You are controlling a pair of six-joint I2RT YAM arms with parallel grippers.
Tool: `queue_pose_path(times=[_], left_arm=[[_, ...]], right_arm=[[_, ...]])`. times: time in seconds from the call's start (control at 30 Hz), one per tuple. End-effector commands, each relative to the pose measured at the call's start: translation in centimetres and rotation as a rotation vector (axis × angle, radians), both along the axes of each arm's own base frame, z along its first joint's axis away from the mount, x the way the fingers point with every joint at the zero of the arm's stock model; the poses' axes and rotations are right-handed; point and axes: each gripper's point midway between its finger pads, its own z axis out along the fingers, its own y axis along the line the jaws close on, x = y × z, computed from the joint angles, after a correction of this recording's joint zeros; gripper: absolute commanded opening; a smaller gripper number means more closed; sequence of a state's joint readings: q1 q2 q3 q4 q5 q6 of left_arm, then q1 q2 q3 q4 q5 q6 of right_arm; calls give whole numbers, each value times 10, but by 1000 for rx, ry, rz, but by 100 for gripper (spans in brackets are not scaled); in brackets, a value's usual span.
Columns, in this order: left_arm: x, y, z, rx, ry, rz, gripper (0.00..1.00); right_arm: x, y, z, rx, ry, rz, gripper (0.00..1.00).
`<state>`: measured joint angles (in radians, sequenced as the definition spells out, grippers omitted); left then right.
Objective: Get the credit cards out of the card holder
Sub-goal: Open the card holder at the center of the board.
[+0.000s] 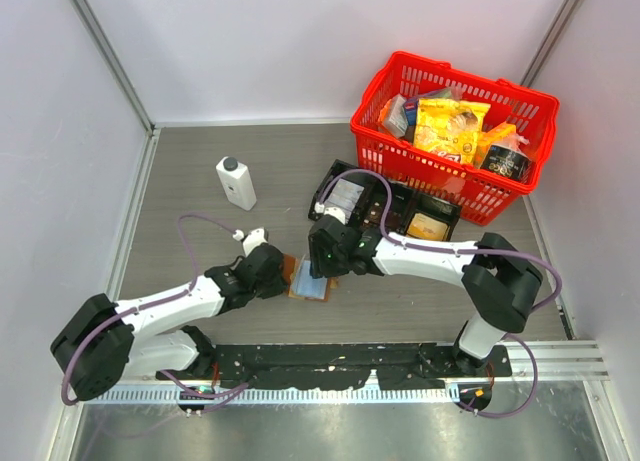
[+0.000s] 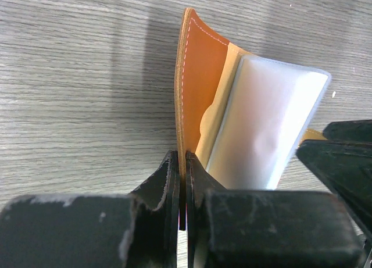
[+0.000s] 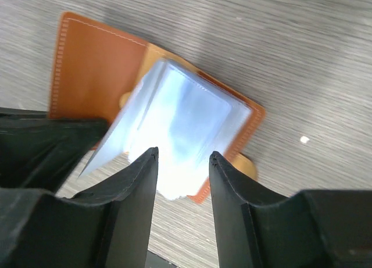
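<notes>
The card holder (image 1: pixel 309 285) lies open on the table between both arms, brown outside with a pale bluish stack of pockets (image 3: pixel 180 114) inside. My left gripper (image 2: pixel 185 163) is shut on the edge of its brown cover flap (image 2: pixel 200 76), holding that flap up on edge. My right gripper (image 3: pixel 183 156) hovers open just above the near edge of the pale stack (image 2: pixel 264 125), with nothing clamped between its fingers. The credit cards cannot be told apart from the pale pockets; a whitish corner (image 3: pixel 174 183) pokes past the holder's edge.
A black compartment tray (image 1: pixel 345 171) with a gold packet (image 1: pixel 430 226) sits right behind the right gripper (image 1: pixel 322 269). A red basket (image 1: pixel 398 73) full of groceries stands at the back right. A white bottle (image 1: pixel 236 183) stands at the back left. Walls close in on three sides.
</notes>
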<state>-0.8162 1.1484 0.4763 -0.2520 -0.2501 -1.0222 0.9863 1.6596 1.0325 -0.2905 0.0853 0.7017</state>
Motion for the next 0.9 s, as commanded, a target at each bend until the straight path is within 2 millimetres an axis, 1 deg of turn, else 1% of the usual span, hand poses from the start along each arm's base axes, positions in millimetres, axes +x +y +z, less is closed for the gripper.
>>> queue_pose_path(times=[0.0,0.03,0.1,0.13,0.2,0.23,0.27,0.4,0.43,0.47,0.57,0.8,0.87], left_arm=[[-5,5,-3,-6,13,24,1],[-6,5,-3,-8,16,24,1],[-6,5,-4,-10,17,28,1],[-6,6,-5,-8,19,29,1],[-7,6,-6,-9,21,32,1],[-6,6,-5,-11,20,33,1],[-6,5,-5,-14,21,33,1],[-7,5,-7,-16,24,34,1],[-7,4,-6,-20,25,35,1],[-7,3,-6,-23,25,34,1],[-6,2,-7,-26,25,34,1],[-5,-1,-7,-33,30,28,1],[-5,-1,-7,-33,28,27,1]], right_arm=[[13,-15,40,-13,-105,-53,46],[13,-10,48,23,-116,-42,46],[13,-4,57,68,-128,-28,46],[13,-3,58,76,-129,-27,47],[14,0,54,71,-120,-27,47],[14,-1,48,50,-111,-31,47],[15,-1,46,46,-106,-39,47],[14,-1,29,17,-76,-47,48],[13,2,26,24,-63,-38,48],[9,5,24,31,-49,-23,48],[8,12,17,51,-31,-12,48],[7,13,-3,18,5,-10,48],[5,14,-5,19,16,-12,48]])
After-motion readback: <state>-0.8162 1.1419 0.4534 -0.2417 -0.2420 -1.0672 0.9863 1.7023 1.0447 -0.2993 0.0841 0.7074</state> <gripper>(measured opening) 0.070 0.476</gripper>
